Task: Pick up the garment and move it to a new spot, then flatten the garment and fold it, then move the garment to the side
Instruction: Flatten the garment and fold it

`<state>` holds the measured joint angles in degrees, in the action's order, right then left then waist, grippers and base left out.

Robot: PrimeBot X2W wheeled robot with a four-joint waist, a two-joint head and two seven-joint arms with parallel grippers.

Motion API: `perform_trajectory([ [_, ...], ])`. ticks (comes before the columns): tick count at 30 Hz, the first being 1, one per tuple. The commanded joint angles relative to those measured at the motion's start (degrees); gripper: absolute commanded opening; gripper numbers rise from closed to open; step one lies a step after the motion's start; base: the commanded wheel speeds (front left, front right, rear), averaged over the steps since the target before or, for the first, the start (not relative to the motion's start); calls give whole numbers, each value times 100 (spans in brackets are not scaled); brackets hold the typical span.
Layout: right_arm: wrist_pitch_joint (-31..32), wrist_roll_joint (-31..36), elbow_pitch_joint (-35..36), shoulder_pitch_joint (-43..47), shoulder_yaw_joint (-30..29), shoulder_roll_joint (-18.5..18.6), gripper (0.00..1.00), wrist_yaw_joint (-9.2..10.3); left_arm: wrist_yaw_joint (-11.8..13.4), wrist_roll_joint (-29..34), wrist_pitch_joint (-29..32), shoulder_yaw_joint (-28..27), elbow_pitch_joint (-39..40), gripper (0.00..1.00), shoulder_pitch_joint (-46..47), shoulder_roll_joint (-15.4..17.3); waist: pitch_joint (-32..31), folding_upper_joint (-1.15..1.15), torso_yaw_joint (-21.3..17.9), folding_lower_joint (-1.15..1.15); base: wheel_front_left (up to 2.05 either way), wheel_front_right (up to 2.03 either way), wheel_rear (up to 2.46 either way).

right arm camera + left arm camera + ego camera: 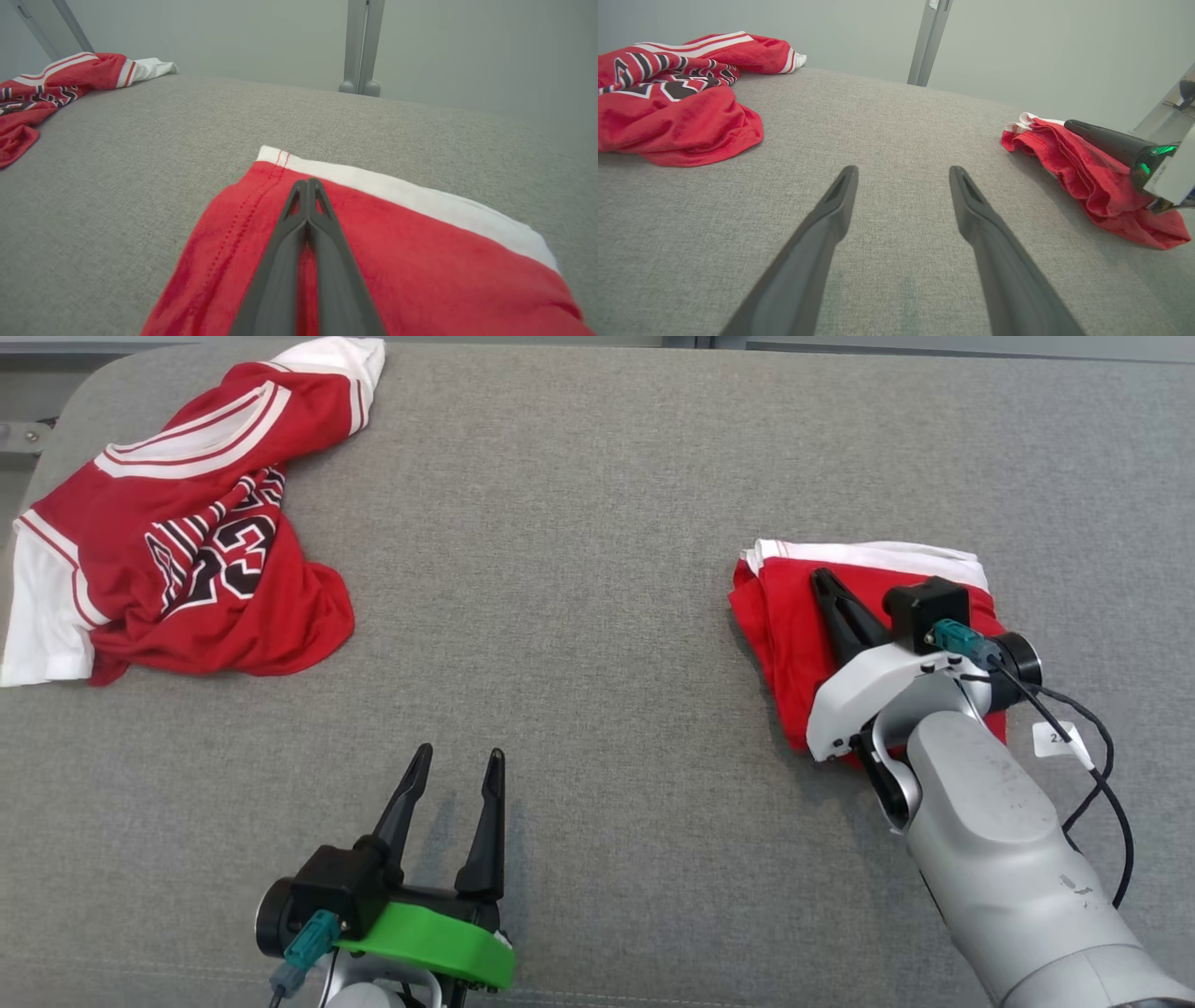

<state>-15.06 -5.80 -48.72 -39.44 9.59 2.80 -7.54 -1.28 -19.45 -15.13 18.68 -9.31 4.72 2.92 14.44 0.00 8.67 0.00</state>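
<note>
Head view, left to right: a crumpled jersey [187,551] lies at the counter's [579,569] far-left corner. Your left gripper [459,756] hovers low and centre, fingers apart, holding nothing, well apart from both garments. The folded garment [784,625] sits right of centre. Your right gripper [823,581] lies on top of it, fingers together, pointing toward its white far hem. You can't tell if any fabric is pinched. My call is that the sideways move belongs to the right arm, since the left is much farther off.

jersey [177,523]: far left | folded garment [784,635]: right | right pincer [307,184]: on it
</note>
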Motion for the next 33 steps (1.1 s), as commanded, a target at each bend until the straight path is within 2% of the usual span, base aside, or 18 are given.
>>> perform_trajectory([
  [1, -17, 67, -87, -88, 8, 19, 0, 11, -7, -48, 1, 10, -4, 100, 92, 2, -16, 0, 71, 0, 0, 0, 0],
  [7, -18, 62, -487, -360, 201, 18, 0, 10, 60, -152, 1, 67, -1, 100, 76, 2, -90, 0, 198, 0, 0, 0, 0],
  [14, -17, -165, 97, -70, 456, 20, 0, 10, 113, -124, 1, -96, 45, 100, -117, 1, -310, 0, 104, 0, 0, 0, 0],
  [15, -18, -139, 263, 36, 448, 19, 16, 10, 117, -107, 1, -140, 57, 100, -156, 2, -369, 0, 74, 0, 0, 0, 0],
  [16, -17, -103, 434, 155, 436, 17, 42, 11, 123, -99, 1, -183, 67, 100, -197, 2, -419, 0, 43, 0, 0, 0, 0],
  [17, -17, -35, 617, 285, 416, 16, 81, 10, 127, -92, 1, -233, 68, 100, -234, 2, -471, 0, 12, 0, 0, 0, 0],
  [18, -17, -35, 617, 285, 416, 16, 81, 10, 127, -92, 1, -233, 68, 100, -234, 2, -471, 0, 12, 0, 0, 0, 0],
  [19, -17, 57, 794, 416, 381, 16, 100, 10, 129, -82, 0, -286, 73, 100, -267, 2, -517, 0, -19, 0, 0, 0, 0],
  [26, -17, 573, 2105, 1552, 71, 189, 100, 11, 86, 29, 1, -556, 83, 100, -460, 2, -807, 0, -224, 0, 0, 0, 0],
  [33, -18, 623, 3134, 2604, -313, 523, 100, 11, -12, 192, 1, -792, 15, 100, -663, 23, -1094, 0, -465, 0, 0, 0, 0],
])
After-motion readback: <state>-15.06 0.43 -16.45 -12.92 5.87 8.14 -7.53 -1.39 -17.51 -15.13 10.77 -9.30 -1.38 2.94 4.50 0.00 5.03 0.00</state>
